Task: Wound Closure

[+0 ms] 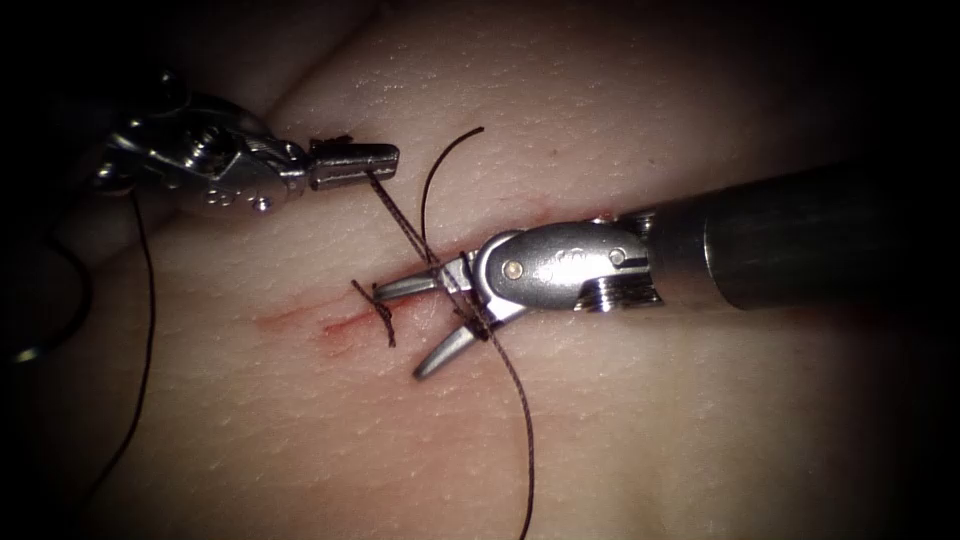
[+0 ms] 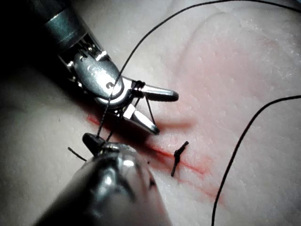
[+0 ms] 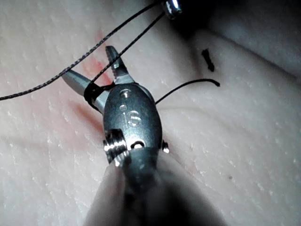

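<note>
My left tool (image 1: 355,160) is up and left of the cut, shut on the thread (image 1: 400,215). From there the thread runs down and right to my right tool (image 1: 400,331), whose jaws stand open over the cut (image 1: 300,318). It is wrapped round those jaws near their hinge (image 1: 462,300) and trails on toward the lower edge (image 1: 525,450). A short free tail (image 1: 428,190) arcs upward. In the left wrist view my left tool (image 2: 91,140) pinches the thread in front of the looped right tool (image 2: 165,113). The right wrist view shows the wrap (image 3: 94,92) round the base of my right tool's open jaws.
A tied stitch (image 1: 383,318) with short cut ends sits on the cut, with red fluid (image 1: 335,325) beside it. A thin strand (image 1: 146,300) hangs down at the far left. A faint glint (image 1: 25,353) in the dark there may be the needle; I cannot tell.
</note>
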Robot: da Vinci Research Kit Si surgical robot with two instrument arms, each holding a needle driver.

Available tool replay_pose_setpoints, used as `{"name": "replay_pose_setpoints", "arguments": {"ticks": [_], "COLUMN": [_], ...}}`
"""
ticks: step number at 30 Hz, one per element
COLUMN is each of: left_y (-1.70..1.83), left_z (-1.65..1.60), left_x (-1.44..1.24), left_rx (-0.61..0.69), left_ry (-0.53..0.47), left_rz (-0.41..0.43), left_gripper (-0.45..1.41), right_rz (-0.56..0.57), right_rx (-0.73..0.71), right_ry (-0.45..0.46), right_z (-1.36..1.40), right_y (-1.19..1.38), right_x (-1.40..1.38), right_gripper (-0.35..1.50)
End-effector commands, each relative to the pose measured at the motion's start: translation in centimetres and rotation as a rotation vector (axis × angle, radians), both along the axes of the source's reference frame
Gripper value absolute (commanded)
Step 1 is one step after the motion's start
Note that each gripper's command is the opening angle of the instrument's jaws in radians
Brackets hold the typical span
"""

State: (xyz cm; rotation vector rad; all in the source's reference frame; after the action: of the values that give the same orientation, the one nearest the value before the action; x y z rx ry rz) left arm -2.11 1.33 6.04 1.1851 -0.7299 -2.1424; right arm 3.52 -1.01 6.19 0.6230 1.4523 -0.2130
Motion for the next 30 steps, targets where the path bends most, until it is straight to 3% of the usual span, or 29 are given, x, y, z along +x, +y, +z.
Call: {"name": "replay_pose_setpoints", "arguments": {"ticks": [1, 15, 30], "left_y": [-0.04, -0.15, -0.41], "left_z": [0.08, 0.32, 0.65], "left_x": [-0.05, -0.04, 0.0], "left_rx": [-0.003, -0.027, -0.023], "left_ry": [-0.004, 0.0, 0.018], "left_rz": [0.001, 0.027, 0.044], "left_gripper": [-0.45, -0.45, -0.45], "right_rz": [0.003, 0.046, 0.09], "right_rx": [0.011, 0.113, 0.174], "right_ry": [0.011, 0.137, 0.196], "right_z": [0.05, 0.06, 0.13], "right_y": [-0.04, 0.05, 0.12], "right_x": [0.04, -0.07, -0.17], "right_gripper": [0.59, 0.47, 0.4]}}
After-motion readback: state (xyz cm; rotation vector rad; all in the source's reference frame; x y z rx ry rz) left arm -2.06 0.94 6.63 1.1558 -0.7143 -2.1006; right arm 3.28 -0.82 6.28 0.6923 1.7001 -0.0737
